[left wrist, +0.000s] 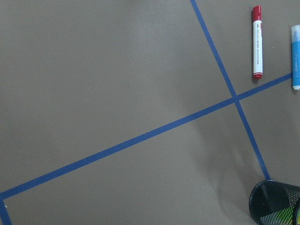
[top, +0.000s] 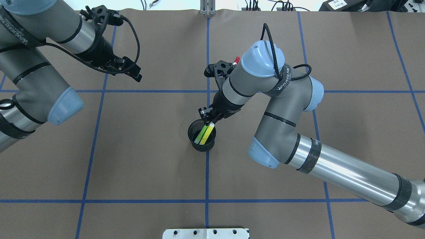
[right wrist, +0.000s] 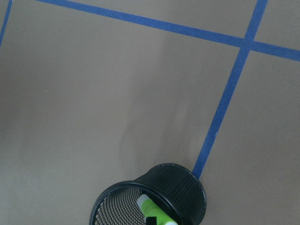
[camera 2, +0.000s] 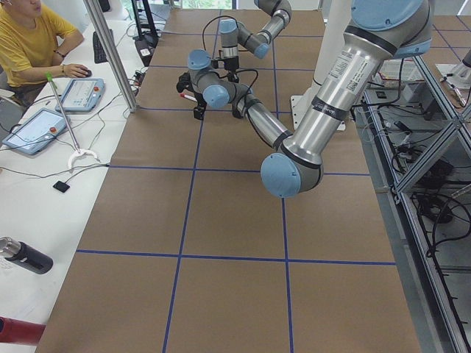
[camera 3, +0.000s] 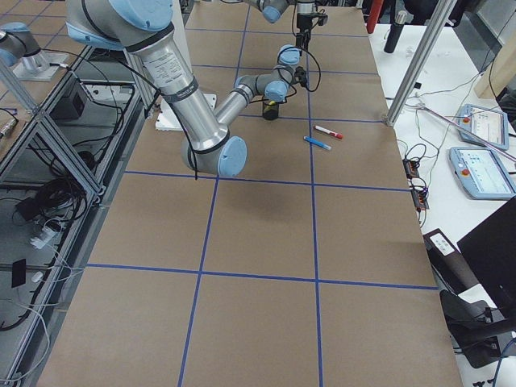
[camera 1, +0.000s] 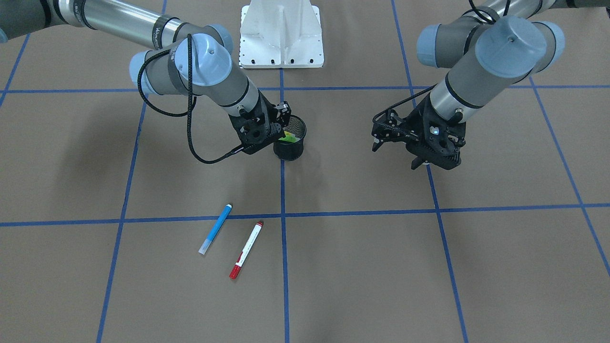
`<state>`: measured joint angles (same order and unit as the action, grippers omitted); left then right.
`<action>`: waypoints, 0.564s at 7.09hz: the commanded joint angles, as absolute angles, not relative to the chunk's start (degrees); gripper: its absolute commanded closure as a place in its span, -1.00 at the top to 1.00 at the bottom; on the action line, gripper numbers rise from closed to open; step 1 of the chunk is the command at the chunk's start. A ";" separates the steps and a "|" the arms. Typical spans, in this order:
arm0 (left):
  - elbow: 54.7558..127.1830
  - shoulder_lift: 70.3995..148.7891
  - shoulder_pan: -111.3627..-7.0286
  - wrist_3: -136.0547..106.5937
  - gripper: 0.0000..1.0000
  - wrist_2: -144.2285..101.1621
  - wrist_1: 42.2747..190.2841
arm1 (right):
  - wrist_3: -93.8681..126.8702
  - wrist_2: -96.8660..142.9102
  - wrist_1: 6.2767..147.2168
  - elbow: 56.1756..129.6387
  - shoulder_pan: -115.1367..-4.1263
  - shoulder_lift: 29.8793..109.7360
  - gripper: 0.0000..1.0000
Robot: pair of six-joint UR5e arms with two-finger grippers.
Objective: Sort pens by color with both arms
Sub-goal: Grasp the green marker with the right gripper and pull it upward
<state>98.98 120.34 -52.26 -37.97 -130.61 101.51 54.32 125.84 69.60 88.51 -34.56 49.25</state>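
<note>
A blue pen [camera 1: 215, 229] and a white pen with red ends [camera 1: 246, 250] lie side by side on the brown table, apart from both arms. They also show in the left wrist view, the white one [left wrist: 257, 42] and the blue one [left wrist: 296, 56]. A bright green pen [top: 200, 134] and a yellow pen [top: 207, 132] lean inside the black mesh cup [top: 201, 146]. My right gripper [top: 209, 117] hovers at the cup's rim just above the pen tops; its jaws are nearly closed. My left gripper [top: 132, 70] is open and empty, off to the side.
Blue tape lines divide the table into squares. The white base pedestal [camera 1: 281, 35] stands at the robot's edge. The right arm's elbow [top: 265, 156] hangs low beside the cup. An operator in yellow [camera 2: 29, 37] sits past the table's far side.
</note>
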 commanded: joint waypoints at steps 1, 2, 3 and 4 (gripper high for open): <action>99.05 120.41 -52.21 -38.14 0.99 -130.61 101.51 | 54.32 125.77 69.61 88.59 -34.98 49.13 -0.63; 98.97 120.41 -52.29 -38.14 0.98 -130.61 101.51 | 54.32 125.77 69.52 88.68 -35.42 49.04 -0.65; 98.96 120.41 -52.21 -38.14 0.99 -130.61 101.60 | 54.14 125.86 69.52 89.29 -35.85 49.04 -0.65; 98.96 120.50 -52.21 -38.14 0.98 -130.61 101.51 | 54.14 126.03 69.52 90.25 -36.47 49.04 -0.67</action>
